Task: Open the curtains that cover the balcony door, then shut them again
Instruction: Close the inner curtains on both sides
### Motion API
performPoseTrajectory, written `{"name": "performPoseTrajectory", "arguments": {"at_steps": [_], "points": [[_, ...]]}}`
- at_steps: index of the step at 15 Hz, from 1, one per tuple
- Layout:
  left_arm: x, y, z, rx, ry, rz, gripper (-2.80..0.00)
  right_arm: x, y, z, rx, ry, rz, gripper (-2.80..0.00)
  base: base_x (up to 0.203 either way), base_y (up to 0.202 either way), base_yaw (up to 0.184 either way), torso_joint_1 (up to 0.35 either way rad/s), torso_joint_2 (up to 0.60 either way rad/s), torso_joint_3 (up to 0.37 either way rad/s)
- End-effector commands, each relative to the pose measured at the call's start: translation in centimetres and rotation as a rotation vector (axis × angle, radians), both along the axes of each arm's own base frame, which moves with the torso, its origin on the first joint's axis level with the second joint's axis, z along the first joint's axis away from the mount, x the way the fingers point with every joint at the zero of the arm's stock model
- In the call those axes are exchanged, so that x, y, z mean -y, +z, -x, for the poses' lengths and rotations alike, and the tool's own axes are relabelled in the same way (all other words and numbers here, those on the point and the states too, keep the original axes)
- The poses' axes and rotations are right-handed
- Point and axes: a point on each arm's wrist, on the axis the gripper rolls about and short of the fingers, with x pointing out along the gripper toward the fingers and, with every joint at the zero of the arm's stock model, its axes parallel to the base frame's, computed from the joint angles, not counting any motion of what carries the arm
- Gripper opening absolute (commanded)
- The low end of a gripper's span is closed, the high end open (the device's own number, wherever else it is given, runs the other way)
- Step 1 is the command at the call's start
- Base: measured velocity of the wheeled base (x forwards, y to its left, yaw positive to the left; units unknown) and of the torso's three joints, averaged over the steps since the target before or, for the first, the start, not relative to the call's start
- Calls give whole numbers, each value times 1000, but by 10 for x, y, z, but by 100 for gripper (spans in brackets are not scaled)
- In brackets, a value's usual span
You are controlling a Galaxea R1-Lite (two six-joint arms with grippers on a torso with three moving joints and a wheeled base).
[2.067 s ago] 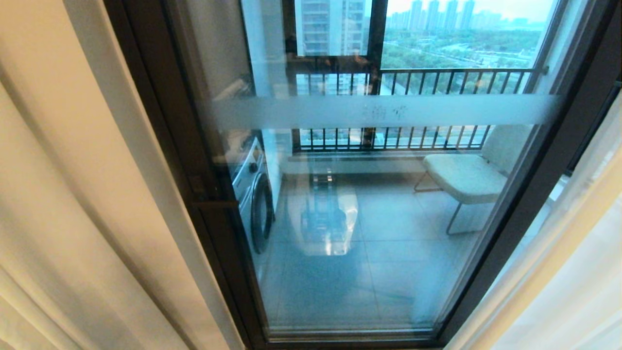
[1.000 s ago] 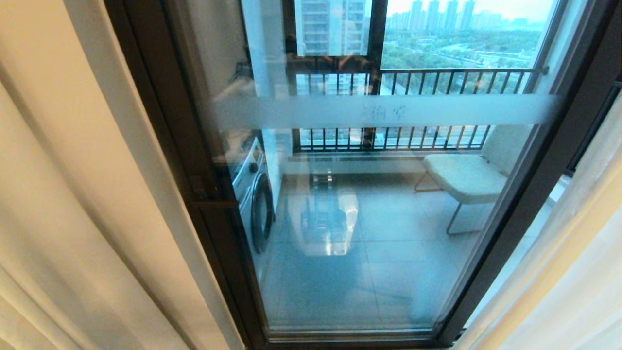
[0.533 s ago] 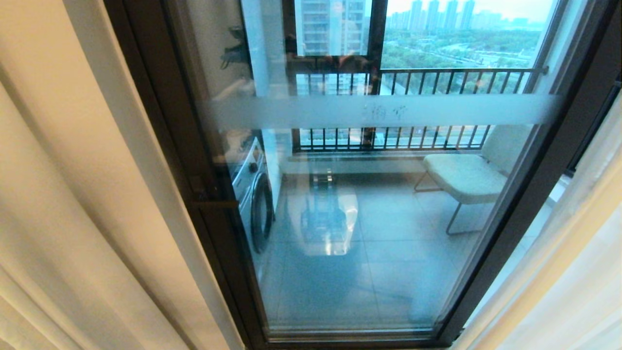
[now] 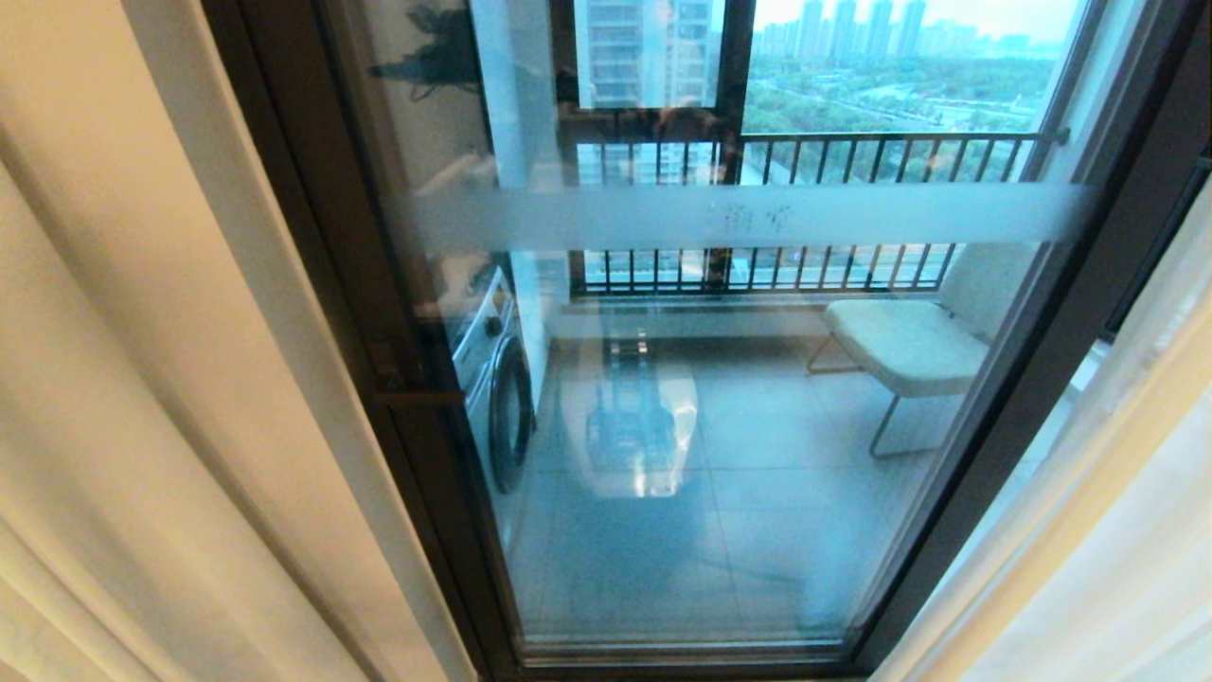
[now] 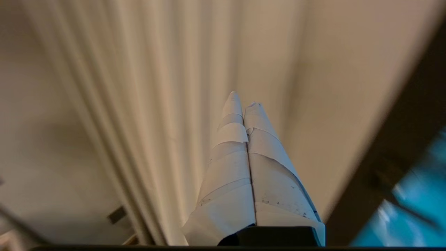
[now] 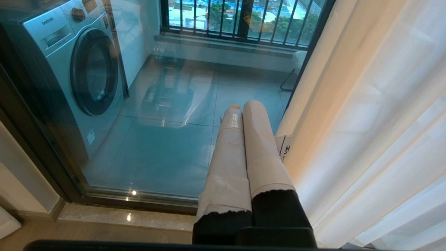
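Curtains are hanging drawn apart, cream folds filling the frame's left and a sheer layer at lower right, leaving the door bare at centre. Left claw is pointing at cream pleats, clenched, grasping nothing. Right claw is clenched and empty beside the sheer, facing the glass and a washer.

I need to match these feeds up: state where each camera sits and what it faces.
Head view: high, looking down at the balcony door between parted curtains; no arm shows.
Left wrist view: behind the shut left gripper, facing curtain pleats.
Right wrist view: behind the shut right gripper, facing the glass.
Shared: washing machine, head and right wrist.
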Motion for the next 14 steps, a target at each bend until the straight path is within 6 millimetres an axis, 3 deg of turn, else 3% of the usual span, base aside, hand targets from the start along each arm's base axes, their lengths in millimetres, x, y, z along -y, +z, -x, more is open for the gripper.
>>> {"name": "performPoseTrajectory", "arguments": {"at_steps": [1, 3, 4, 11, 14], "points": [[-24, 17, -29, -1, 112, 45, -280, 0, 0, 0, -1, 1, 1, -280, 0, 0, 0, 0, 0, 0], [-35, 29, -41, 26, 149, 60, -280, 0, 0, 0, -1, 1, 1, -280, 0, 0, 0, 0, 0, 0], [-41, 33, -46, 29, 166, 62, 0, 0, 0, 0, -1, 1, 1, -280, 0, 0, 0, 0, 0, 0], [-78, 35, -68, 6, 284, 101, 0, 0, 0, 0, -1, 1, 1, -280, 0, 0, 0, 0, 0, 0], [-104, 36, -85, 7, 332, 139, 0, 0, 0, 0, -1, 1, 1, -280, 0, 0, 0, 0, 0, 0]]}}
